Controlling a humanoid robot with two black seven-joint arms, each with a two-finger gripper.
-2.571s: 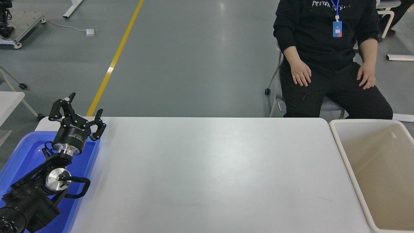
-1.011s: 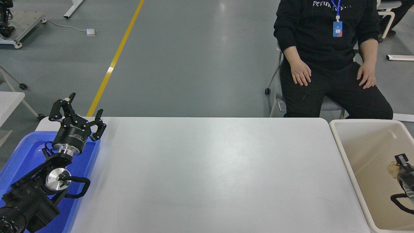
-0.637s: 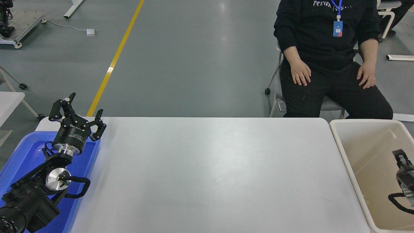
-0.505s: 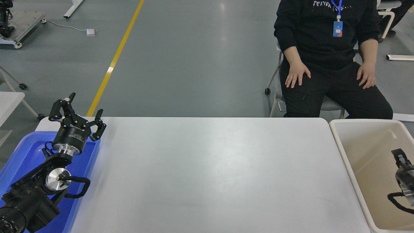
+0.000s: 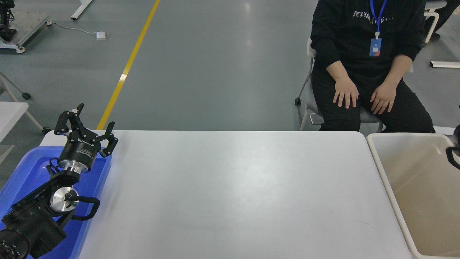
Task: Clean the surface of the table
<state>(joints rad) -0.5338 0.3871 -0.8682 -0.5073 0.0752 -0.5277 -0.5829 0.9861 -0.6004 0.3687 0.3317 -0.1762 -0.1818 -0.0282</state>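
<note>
**White table, bin at right, tray at left**

Table (image 5: 233,194) fills the middle of the view, its surface bare white. Beige bin (image 5: 390,183) just beside its right end. Blue tray (image 5: 21,165) at its left end. Left pincer (image 5: 86,124) parked over the tray, fingers spread wide. Right arm (image 5: 453,153): only a sliver at the right edge; pincer out of view. Person (image 5: 363,43) seated beyond the far side, hands on thighs

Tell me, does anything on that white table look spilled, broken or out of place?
Nothing stands out. The table surface looks bare and clean, with no spill or mess in sight. The blue tray sits at its left end under the parked left gripper, and the beige bin stands at its right end, looking undamaged.
</note>
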